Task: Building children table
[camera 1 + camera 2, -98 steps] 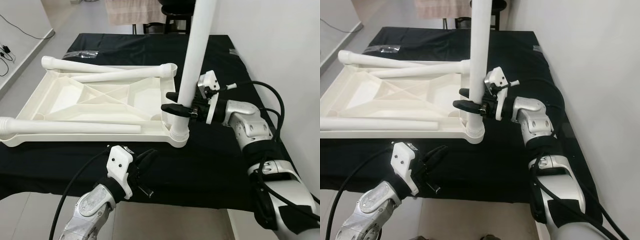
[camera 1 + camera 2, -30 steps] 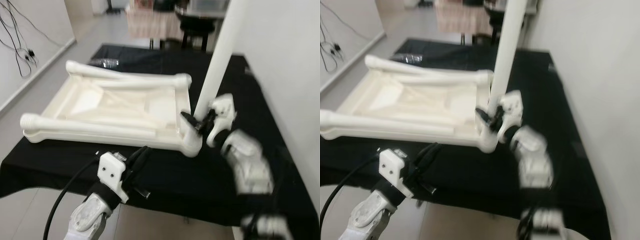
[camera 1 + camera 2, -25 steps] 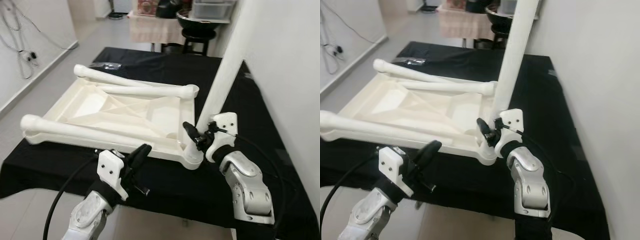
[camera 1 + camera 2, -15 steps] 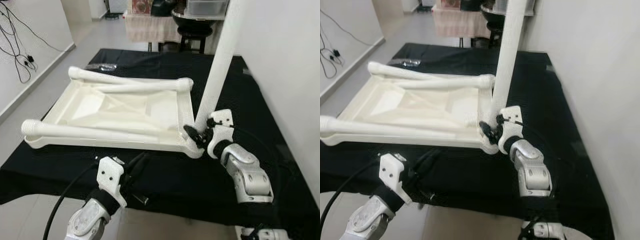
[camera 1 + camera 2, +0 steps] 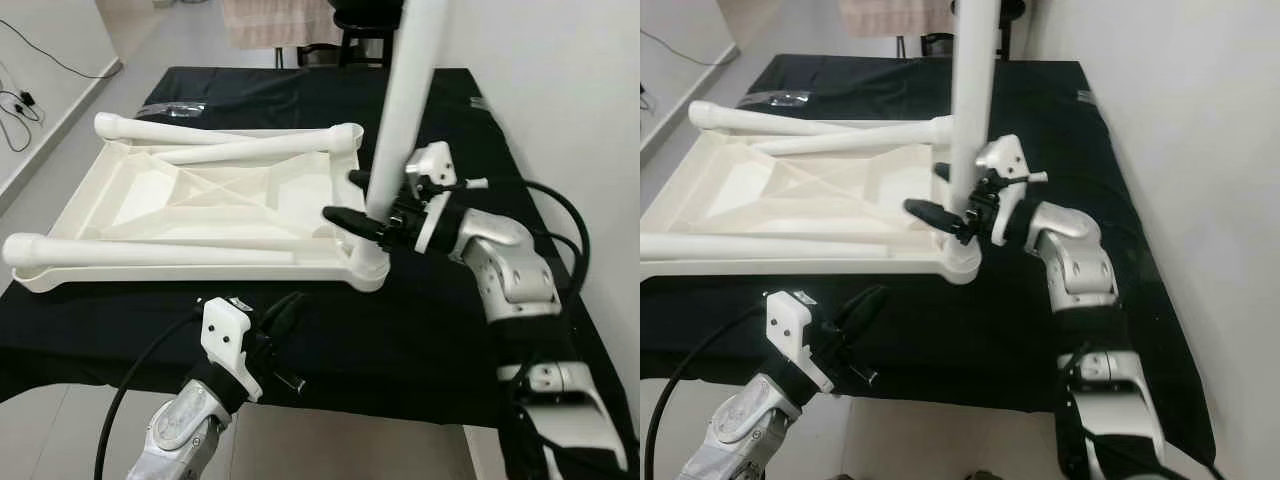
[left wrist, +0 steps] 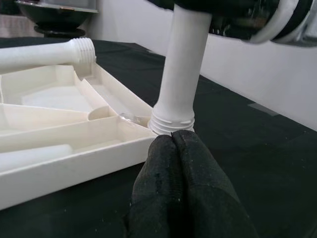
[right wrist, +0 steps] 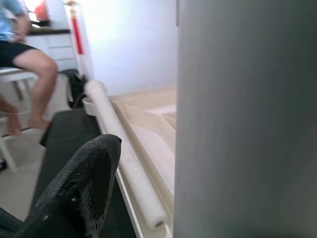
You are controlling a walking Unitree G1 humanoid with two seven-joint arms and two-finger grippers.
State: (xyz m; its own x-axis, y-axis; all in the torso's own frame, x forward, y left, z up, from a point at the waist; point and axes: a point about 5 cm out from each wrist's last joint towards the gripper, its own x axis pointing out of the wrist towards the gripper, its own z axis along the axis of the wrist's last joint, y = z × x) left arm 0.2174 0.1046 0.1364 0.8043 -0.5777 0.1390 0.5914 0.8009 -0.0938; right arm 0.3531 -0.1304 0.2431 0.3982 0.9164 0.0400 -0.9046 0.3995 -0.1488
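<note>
From the left eye we see the upright leg (image 5: 410,90) cut off at 12 o'clock. The right pincer (image 5: 358,205) stands open around it just above the corner socket of the upturned tabletop (image 5: 180,205), which lies on the black-draped table (image 5: 440,330).

The left pincer (image 5: 283,312), at 7 o'clock below that corner, is pressed together on nothing.

The left wrist shows its fingertips (image 6: 173,148) near the threaded collar.

In the right wrist view the leg blocks the right half; 1 finger (image 7: 84,183) shows.
</note>
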